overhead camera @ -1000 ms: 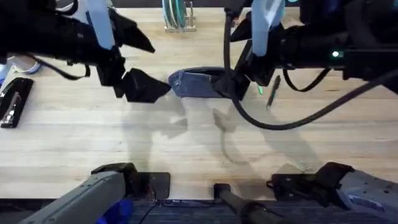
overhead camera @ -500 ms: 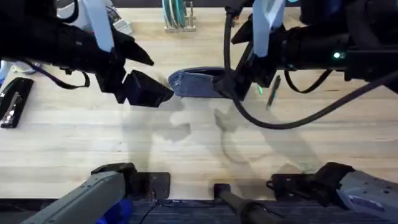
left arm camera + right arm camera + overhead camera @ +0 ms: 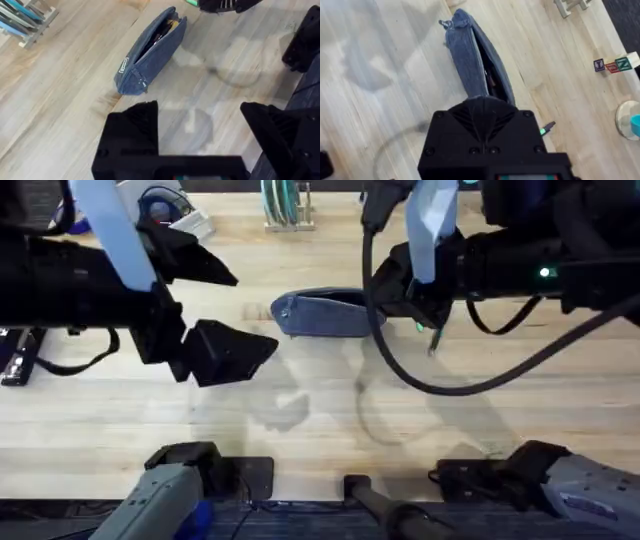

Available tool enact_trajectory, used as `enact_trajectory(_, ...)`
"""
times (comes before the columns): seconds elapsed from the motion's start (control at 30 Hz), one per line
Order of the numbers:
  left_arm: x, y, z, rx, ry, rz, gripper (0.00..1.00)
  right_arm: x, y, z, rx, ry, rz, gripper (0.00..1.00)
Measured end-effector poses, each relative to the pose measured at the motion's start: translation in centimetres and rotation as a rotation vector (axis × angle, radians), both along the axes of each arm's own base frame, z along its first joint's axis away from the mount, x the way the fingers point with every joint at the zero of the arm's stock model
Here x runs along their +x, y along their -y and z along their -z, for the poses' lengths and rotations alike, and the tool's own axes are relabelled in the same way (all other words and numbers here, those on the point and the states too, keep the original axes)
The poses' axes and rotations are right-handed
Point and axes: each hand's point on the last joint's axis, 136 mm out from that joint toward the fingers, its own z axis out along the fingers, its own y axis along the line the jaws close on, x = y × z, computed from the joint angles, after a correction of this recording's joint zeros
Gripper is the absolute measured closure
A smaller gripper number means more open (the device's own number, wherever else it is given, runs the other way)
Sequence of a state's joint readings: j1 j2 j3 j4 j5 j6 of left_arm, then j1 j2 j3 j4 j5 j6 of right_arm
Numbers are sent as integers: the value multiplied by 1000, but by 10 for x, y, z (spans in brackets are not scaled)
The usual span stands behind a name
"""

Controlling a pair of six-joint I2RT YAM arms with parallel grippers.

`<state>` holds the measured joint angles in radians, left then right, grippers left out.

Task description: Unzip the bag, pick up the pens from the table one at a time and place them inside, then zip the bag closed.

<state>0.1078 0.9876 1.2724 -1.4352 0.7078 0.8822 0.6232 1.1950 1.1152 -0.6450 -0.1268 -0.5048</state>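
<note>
Green pen (image 3: 419, 326) half-hidden under right gripper (image 3: 425, 310), grip unreadable; bag (image 3: 322, 316) unzipped; left gripper (image 3: 225, 315) spread wide, drawn back from bag since earlier.

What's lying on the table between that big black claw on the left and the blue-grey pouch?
Nothing: in the left wrist view, bare light wooden table separates the left end effector from the blue-grey fabric pouch.

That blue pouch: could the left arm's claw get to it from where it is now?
Probably yes. The left claw hangs open beside the pouch, with bare table between them; the right claw sits at the pouch's far end.
</note>
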Motion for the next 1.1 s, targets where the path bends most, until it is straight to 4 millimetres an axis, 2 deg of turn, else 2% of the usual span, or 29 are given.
enact_trajectory(0.2,0,0,0,1,-2,-1,6,-6,16,11,-54,-55,-21,973)
enact_trajectory(0.3,0,0,0,2,-2,-1,5,-4,20,10,-74,-83,-38,973)
enact_trajectory(0.57,0,0,0,1,-2,-1,6,11,13,5,-172,-145,-142,973)
enact_trajectory(0.7,0,0,0,1,-2,-1,6,26,4,19,-218,-186,-179,973)
enact_trajectory(0.83,0,0,0,1,-2,-1,6,43,-4,41,-253,-197,-208,972)
enact_trajectory(0.9,0,0,0,1,-2,-1,6,46,-6,57,-280,-228,-225,972)
enact_trajectory(1.1,0,0,0,1,-2,-1,5,46,-6,68,-297,-256,-235,972)
